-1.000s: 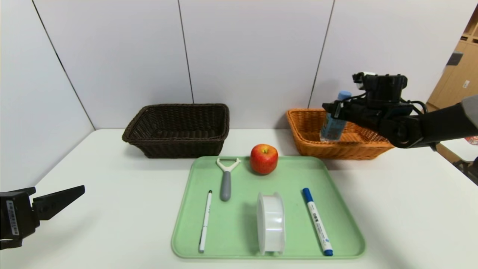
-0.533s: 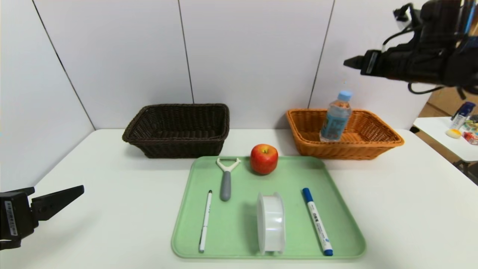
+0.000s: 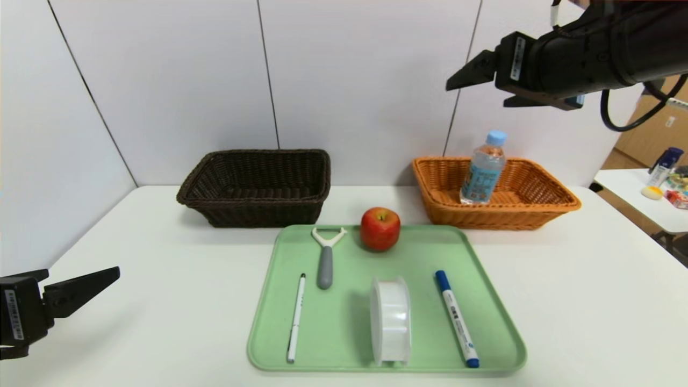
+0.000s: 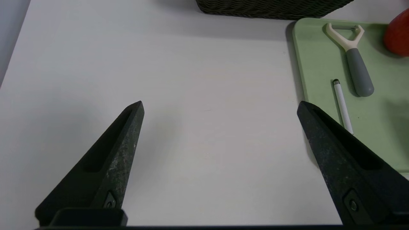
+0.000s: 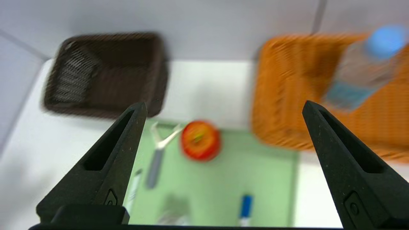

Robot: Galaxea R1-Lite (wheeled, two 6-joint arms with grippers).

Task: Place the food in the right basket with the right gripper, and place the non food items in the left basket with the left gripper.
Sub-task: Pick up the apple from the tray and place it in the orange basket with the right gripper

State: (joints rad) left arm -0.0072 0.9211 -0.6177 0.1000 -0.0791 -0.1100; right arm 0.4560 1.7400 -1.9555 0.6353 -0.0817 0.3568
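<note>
High in the upper right of the head view, the right tool [image 3: 473, 72] hangs in the air with its fingers spread wide, holding nothing. Below it, the drink bottle [image 3: 482, 169] stands upright in the orange basket [image 3: 543, 207]. The apple [image 3: 380, 228], peeler [image 3: 325, 257], pen [image 3: 295, 317], tape roll [image 3: 391, 321] and marker [image 3: 456, 318] lie on the green tray [image 3: 494, 333] at centre. The dark basket [image 3: 257, 185] sits at upper left of the bench [image 3: 591, 301]. The left tool [image 4: 220, 107], also spread, hovers at lower left.
</note>
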